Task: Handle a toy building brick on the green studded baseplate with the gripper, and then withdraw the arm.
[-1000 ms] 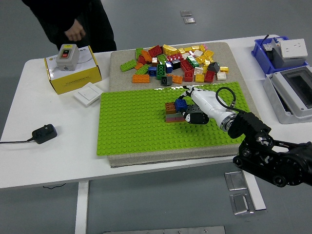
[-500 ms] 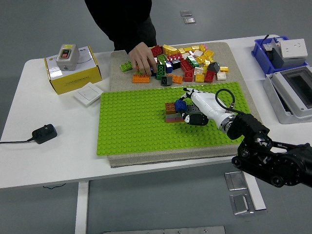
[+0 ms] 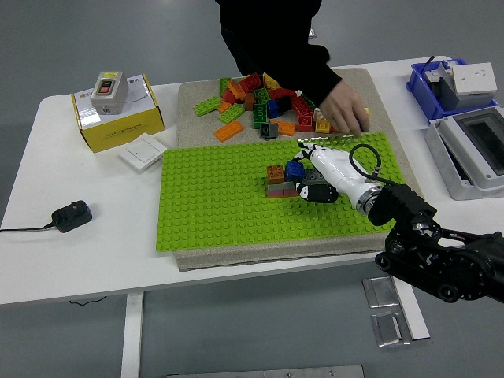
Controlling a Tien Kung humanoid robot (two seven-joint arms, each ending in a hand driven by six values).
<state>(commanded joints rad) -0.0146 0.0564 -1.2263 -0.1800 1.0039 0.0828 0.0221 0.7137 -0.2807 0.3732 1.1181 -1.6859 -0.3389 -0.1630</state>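
Right hand works just right of frame centre; the left arm is not in view. Its fingers are curled about a blue brick atop a small stack on the baseplate. The brick lies at the fingertips, on their left and upper side; its long axis cannot be told. A person's hand reaches into the loose bricks at upper centre.

Yellow box with grey switch on top, far left. White wall switch beside it. Black adapter near left edge. Blue bin, grey case at right.
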